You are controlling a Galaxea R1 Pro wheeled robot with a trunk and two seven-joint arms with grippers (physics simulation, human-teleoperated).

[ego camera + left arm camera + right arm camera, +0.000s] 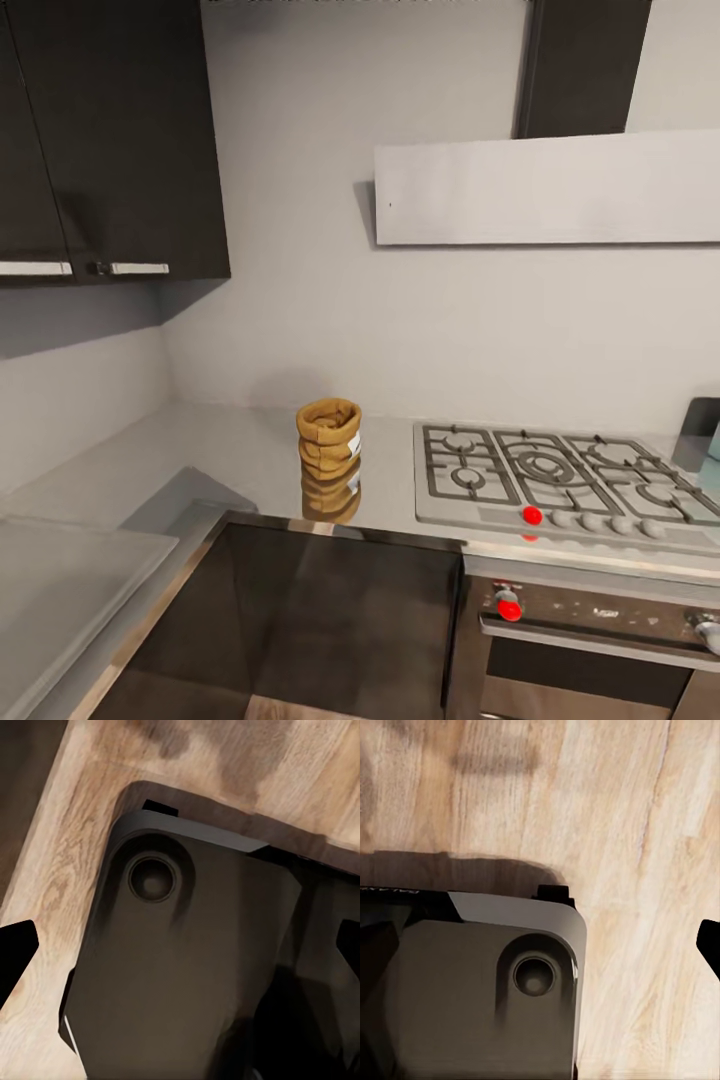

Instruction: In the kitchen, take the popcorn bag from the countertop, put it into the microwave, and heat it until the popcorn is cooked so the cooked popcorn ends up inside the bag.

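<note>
While the head camera is looking down into a corner of the kitchen, the steel-grey countertop (240, 450) is running along the pale back wall and turning toward the viewer on the left, leaving a broad bare stretch of slab on both sides of the corner. Its front edge is catching light as a thin bright strip above the dark cabinet fronts (330, 620). The popcorn bag (329, 438) is standing upright on the slab, near that front edge and just left of the gas hob (560, 480) – apart from it, with open counter behind it and to its left. It is showing as a tan, crumpled paper sack with a thick rolled rim and a white label on its right side, and the glossy surface is mirroring it below. The hob is lying flat and ridged, with grey grates and a row of knobs (one glowing red); an oven front (590, 620) is sitting beneath it, and a flat grey hood (545, 190) is hanging above. Dark wall cabinets (110, 140) are overhanging the left part of the counter. Both wrist cameras are looking down at light wood floor (622, 810) and the rounded dark base of the robot (187, 975) – whether either gripper is spread or closed I cannot tell.
</note>
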